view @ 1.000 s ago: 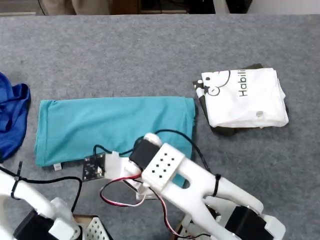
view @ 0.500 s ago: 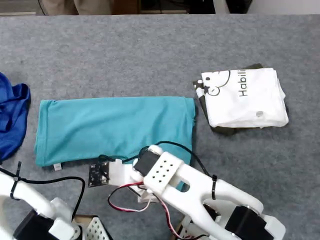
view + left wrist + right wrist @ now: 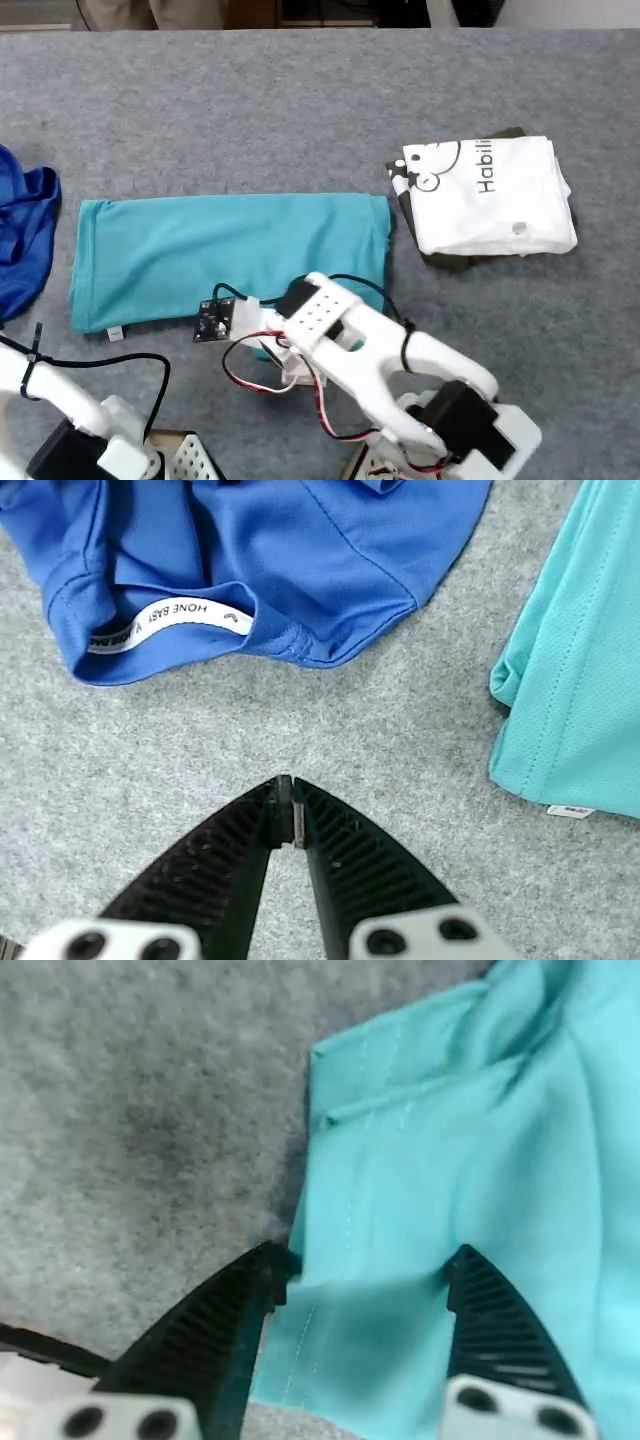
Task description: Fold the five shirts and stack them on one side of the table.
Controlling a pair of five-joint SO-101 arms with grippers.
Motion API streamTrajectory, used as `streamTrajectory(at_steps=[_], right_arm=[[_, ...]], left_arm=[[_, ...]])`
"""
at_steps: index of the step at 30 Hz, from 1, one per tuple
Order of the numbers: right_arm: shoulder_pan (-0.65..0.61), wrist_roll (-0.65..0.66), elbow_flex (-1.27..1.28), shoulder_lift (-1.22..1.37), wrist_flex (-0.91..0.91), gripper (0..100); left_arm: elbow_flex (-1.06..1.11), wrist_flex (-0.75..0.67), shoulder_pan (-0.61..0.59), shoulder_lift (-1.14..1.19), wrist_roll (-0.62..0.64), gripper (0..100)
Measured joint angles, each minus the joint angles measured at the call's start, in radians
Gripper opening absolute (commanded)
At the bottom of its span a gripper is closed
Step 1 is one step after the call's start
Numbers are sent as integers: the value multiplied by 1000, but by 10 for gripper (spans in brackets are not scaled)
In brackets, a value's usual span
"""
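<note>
With the crumpled blue shirt (image 3: 25, 235) at the left edge, my left pincer (image 3: 287, 820) hangs tips together over bare table (image 3: 150, 760), while my right pincer (image 3: 368, 1260) gapes astride the teal shirt's (image 3: 230, 255) near hem, likely to pinch and fold it for the folded stack (image 3: 490, 195) at right.

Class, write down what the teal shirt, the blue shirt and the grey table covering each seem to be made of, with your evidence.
Teal shirt: fine mesh knit, matt, probably sports polyester; tiny holes show in the weave. Blue shirt: smooth knit with slight sheen and stitched hems, likely synthetic too. Table covering: grey, fuzzy, mottled fibres, like felt or low-pile carpet.
</note>
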Motion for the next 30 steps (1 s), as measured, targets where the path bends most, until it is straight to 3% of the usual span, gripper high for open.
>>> streamTrajectory(at_steps=[9, 19, 30], right_arm=[[-2, 2, -18, 26, -2, 263], [5, -9, -34, 32, -38, 2], [94, -46, -141, 69, 48, 5]], left_arm=[[0, 0, 0, 0, 0, 20], [0, 0, 0, 0, -54, 20], [0, 0, 0, 0, -55, 20]])
